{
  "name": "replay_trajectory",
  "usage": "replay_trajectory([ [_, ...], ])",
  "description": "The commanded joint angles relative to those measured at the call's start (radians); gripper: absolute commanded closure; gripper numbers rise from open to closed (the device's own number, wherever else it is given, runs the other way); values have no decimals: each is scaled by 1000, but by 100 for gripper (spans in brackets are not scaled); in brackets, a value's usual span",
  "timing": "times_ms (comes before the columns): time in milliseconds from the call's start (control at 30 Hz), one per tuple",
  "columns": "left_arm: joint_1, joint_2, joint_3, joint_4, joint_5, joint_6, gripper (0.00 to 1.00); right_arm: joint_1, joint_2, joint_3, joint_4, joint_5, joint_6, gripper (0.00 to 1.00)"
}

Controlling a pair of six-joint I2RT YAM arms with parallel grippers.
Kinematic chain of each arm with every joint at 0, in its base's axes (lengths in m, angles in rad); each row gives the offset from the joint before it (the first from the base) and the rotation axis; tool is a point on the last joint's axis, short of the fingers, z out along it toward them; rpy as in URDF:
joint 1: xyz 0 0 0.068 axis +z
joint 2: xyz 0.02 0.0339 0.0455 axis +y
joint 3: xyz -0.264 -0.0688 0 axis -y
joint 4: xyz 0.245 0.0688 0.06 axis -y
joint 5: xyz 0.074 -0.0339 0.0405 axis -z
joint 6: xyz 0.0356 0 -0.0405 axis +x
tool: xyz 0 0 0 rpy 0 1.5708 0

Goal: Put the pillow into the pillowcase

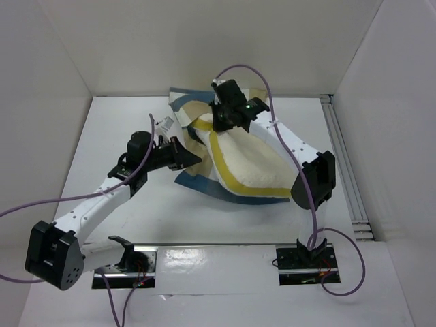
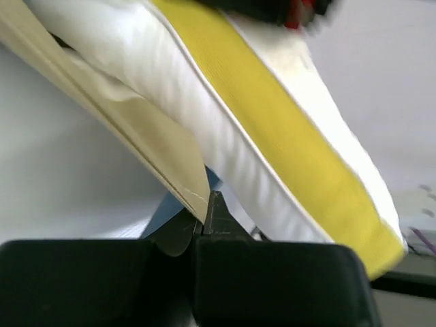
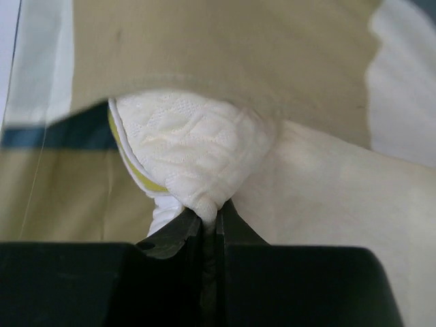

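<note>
Right tool [image 3: 210, 218] pinches pillow [image 3: 191, 150] at edge of pillowcase [image 3: 225, 54].

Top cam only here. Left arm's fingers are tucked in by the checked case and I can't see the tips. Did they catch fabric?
Observer: Yes. In the left wrist view the left fingers are shut on a thin tan edge of the pillowcase, not on the pillow.
Operator: And the right arm?
Observer: The right fingers are shut on a bunched, quilted corner of the pillow.
Operator: Is that corner inside the case?
Observer: The case's tan edge arches over the top of that corner. I can't tell whether it is fully inside.
</note>
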Motion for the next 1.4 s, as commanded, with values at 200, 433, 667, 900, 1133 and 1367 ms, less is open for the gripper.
replay_trajectory([
  [200, -66, -149, 23, 240, 303, -201, 100, 118, 93, 477, 6, 367, -85, 100],
  [433, -84, -263, -192, 306, 312, -292, 100, 151, 360, 279, 140, 287, 10, 100],
  [667, -103, -307, -229, 151, 239, -214, 100, 132, 388, 342, 176, 203, 56, 100],
  [900, -149, -338, -264, 21, 162, -214, 100, 161, 313, 227, 251, 154, 83, 100],
  [1133, -139, -445, 87, -588, -210, -27, 31, 171, 149, 25, 279, -16, 73, 23],
  [1367, -83, -348, 224, -718, -401, -16, 40, 33, -195, -193, 264, 46, 46, 1],
])
